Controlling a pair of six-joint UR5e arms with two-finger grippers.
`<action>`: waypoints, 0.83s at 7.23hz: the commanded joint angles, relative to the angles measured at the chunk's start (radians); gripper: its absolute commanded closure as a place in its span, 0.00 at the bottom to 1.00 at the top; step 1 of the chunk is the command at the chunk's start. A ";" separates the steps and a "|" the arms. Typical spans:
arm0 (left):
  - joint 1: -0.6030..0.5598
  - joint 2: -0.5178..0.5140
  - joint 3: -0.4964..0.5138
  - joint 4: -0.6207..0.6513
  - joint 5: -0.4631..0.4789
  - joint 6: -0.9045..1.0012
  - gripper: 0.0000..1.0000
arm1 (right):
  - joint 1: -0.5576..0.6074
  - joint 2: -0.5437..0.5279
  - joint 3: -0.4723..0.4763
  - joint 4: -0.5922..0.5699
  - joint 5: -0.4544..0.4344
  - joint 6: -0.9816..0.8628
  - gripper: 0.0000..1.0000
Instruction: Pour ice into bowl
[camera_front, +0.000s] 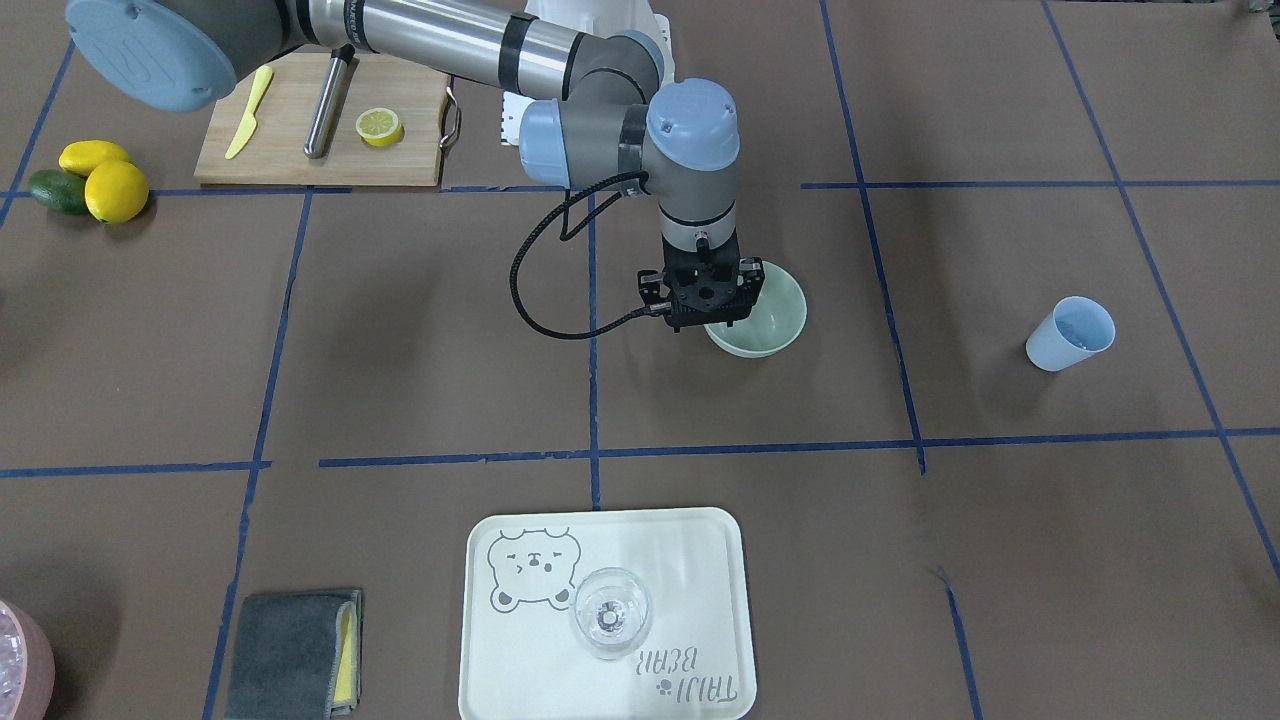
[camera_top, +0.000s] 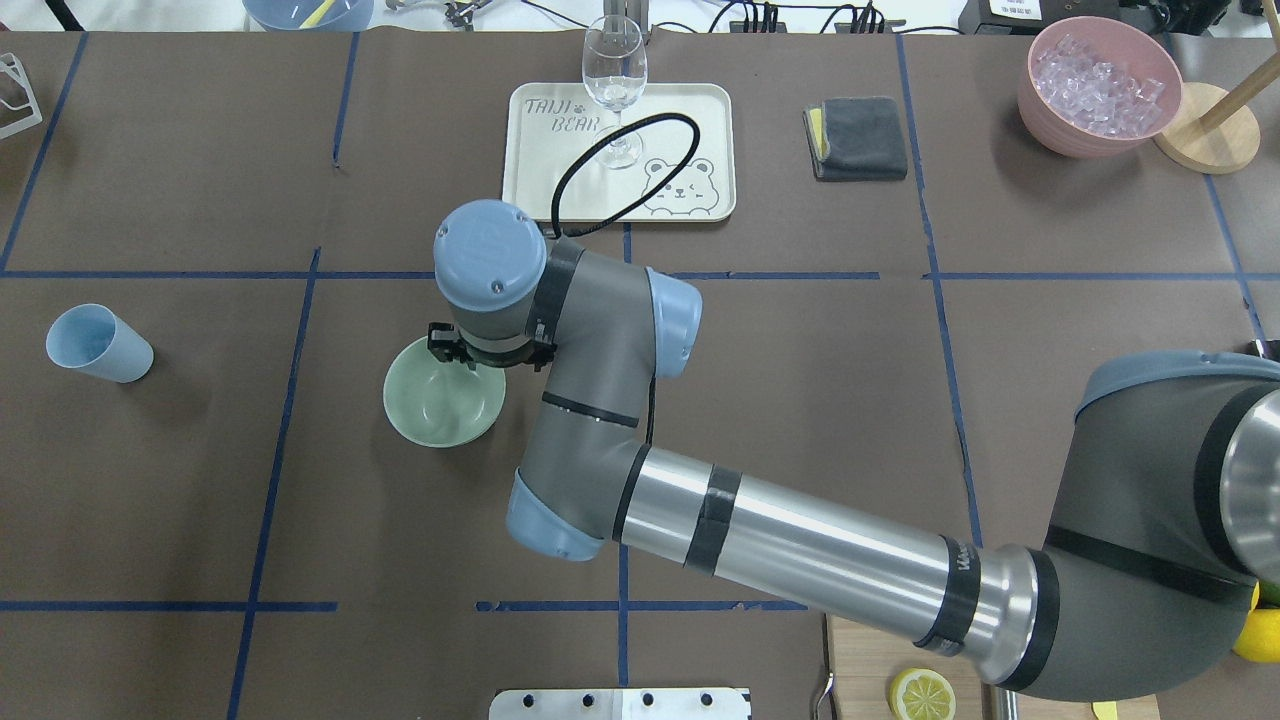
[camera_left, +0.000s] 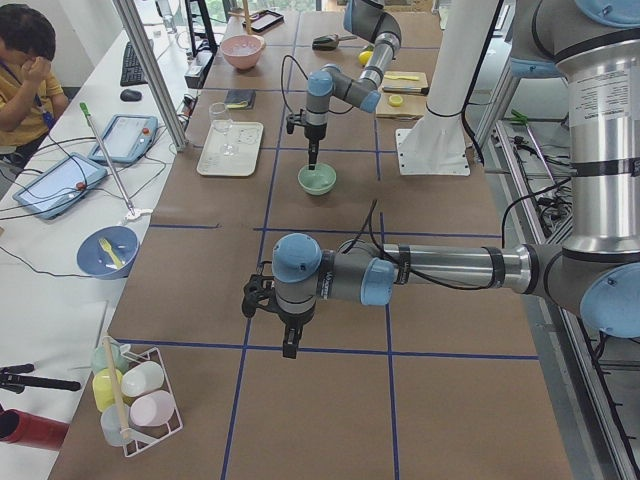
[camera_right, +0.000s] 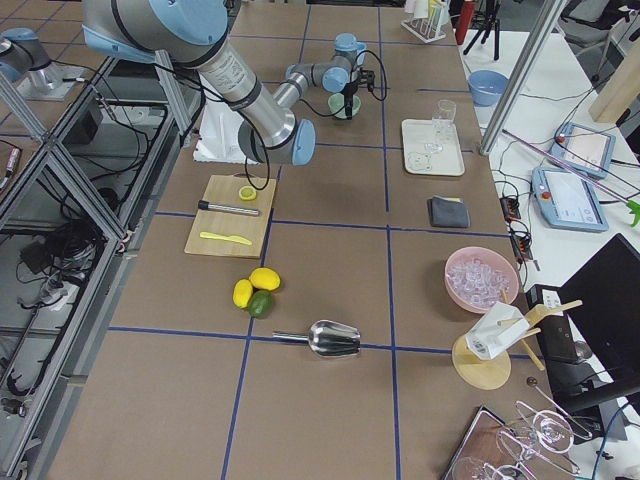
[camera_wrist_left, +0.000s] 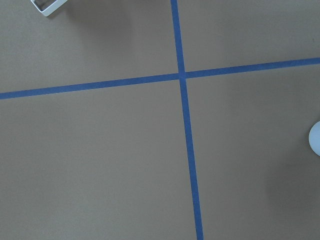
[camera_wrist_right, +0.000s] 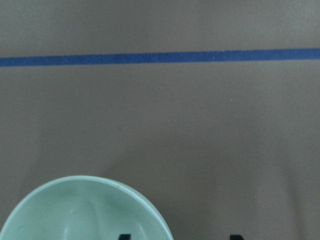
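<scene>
The pale mint-green bowl (camera_top: 440, 408) stands on the brown table near the middle; it looks empty (camera_front: 770, 320). My right gripper (camera_front: 710, 312) hangs straight down over the bowl's rim. In the right wrist view (camera_wrist_right: 179, 237) its two tips are apart, one over the bowl (camera_wrist_right: 75, 215) and one outside it, so it is open and holds nothing. Ice (camera_top: 1098, 72) fills the pink container. A blue cup (camera_top: 97, 343) stands far to the left; I cannot tell what is in it. My left gripper (camera_left: 288, 343) shows only in the exterior left view; it holds nothing, but I cannot tell whether it is open.
A cream tray (camera_top: 680, 120) with a clear glass (camera_top: 614, 75) stands beyond the bowl, with a grey cloth (camera_top: 858, 138) beside it. A cutting board (camera_front: 300, 150) holds a knife and half a lemon (camera_front: 379, 126). Lemons (camera_front: 115, 190) and a metal scoop (camera_right: 335, 340) lie further off.
</scene>
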 joint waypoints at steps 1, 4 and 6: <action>0.000 -0.004 -0.004 -0.062 0.010 0.002 0.00 | 0.153 -0.025 0.163 -0.226 0.136 -0.162 0.00; 0.003 -0.027 -0.021 -0.173 0.001 0.001 0.00 | 0.507 -0.369 0.459 -0.368 0.354 -0.747 0.00; 0.003 -0.028 -0.010 -0.346 0.002 -0.011 0.00 | 0.781 -0.548 0.437 -0.371 0.494 -1.207 0.00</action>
